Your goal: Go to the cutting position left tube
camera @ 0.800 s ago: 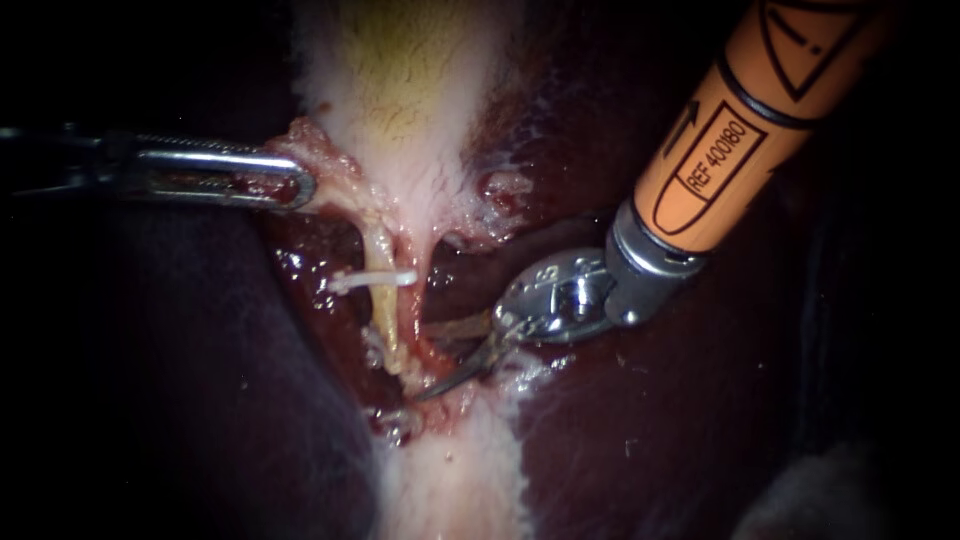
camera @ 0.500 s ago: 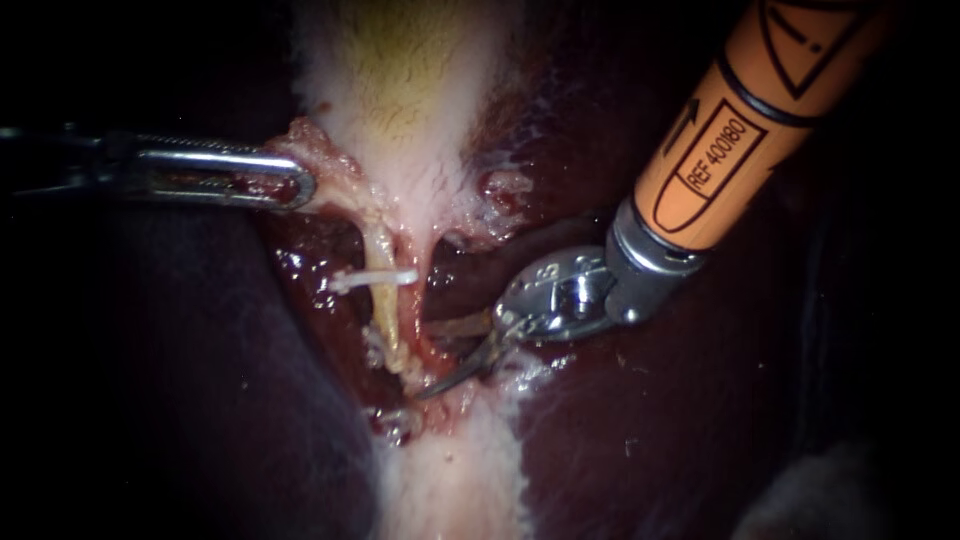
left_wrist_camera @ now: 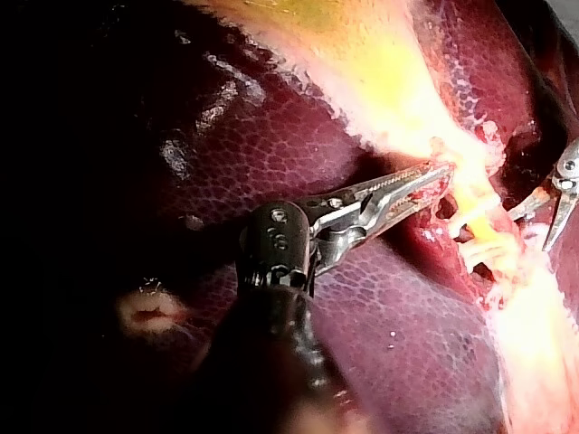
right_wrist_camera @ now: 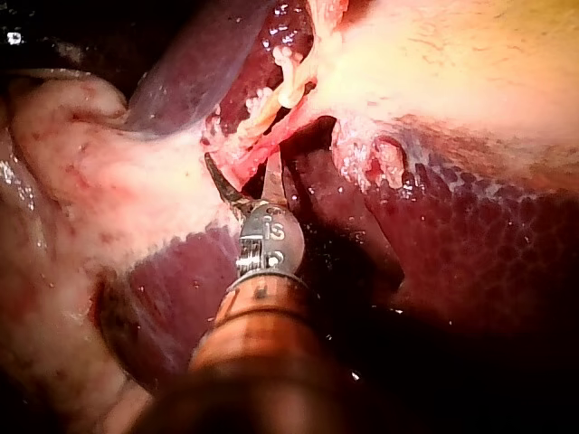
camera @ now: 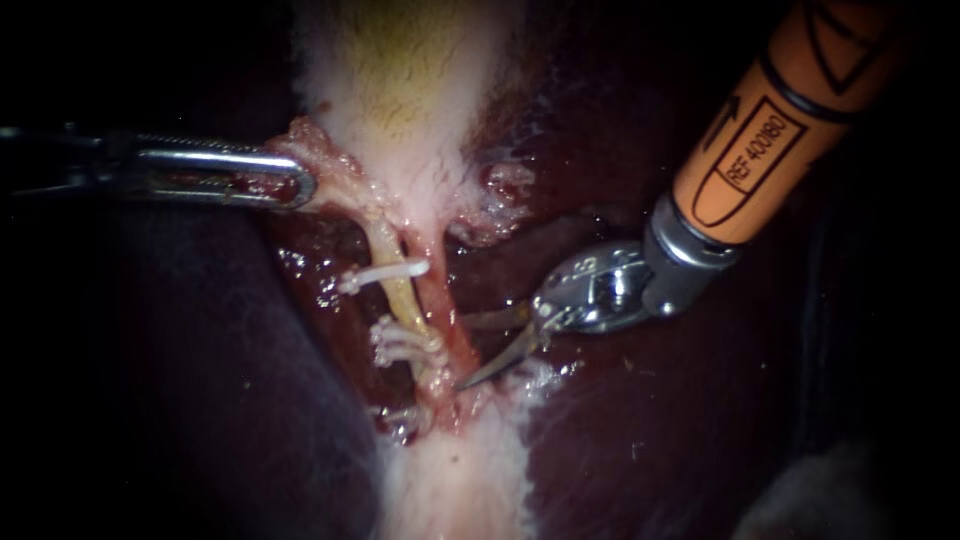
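Backing off now: my right instrument point(camera: 462, 352) has slid away from the left tube point(camera: 400, 297) since a moment ago, uncovering more clips point(camera: 400, 342) low on it. Its curved jaws stand apart, tips astride the red tube point(camera: 447, 315) that neighbours the left tube, one in front and one behind. My left instrument point(camera: 305, 187), up beside the left tube's top end, is clamped on the gallbladder point(camera: 400, 110) edge.

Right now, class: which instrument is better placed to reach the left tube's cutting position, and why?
Right. The right instrument, blades open, lies close to the clipped left tube; the left instrument is busy, shut on the gallbladder.
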